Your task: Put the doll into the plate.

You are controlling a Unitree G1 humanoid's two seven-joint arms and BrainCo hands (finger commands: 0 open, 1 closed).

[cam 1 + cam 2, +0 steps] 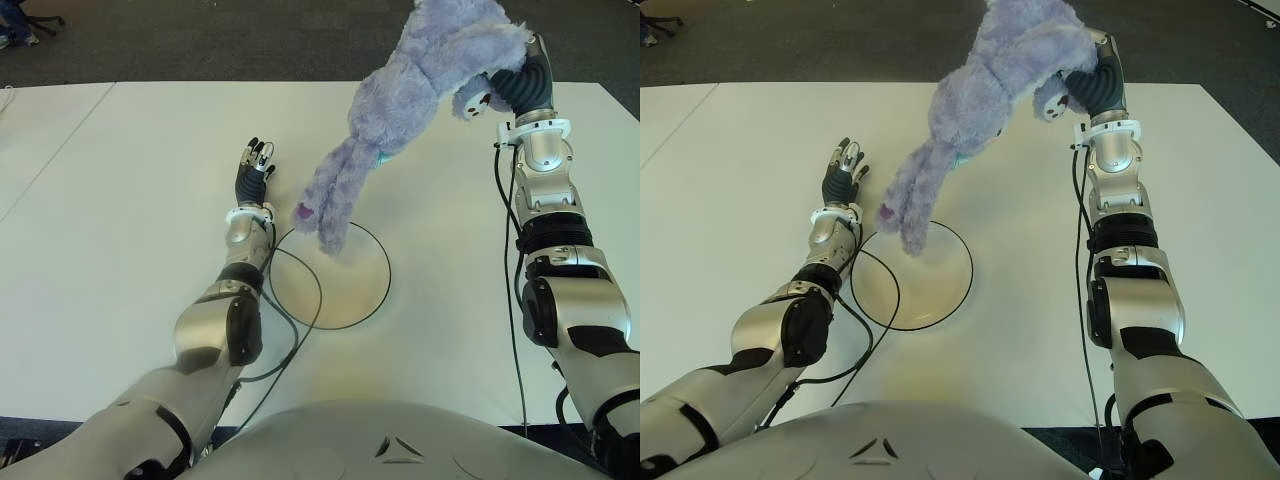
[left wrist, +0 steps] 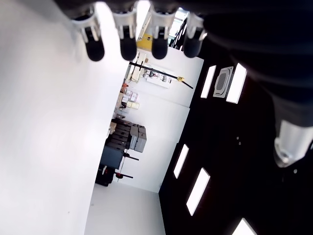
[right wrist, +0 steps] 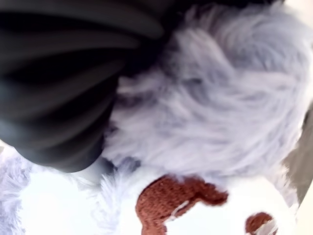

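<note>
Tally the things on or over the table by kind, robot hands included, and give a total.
Dolls: 1, the purple plush doll, held by the right hand
Plates: 1, the plate
Robot hands: 2, right hand and left hand
Total: 4

No readable text, labels, brands or numbers anywhere. Only mark: small embossed triangle emblem on robot torso (image 1: 398,447), bottom centre of eye views, no letters in it. Shelves in left wrist view, mid frame, too small to read.
</note>
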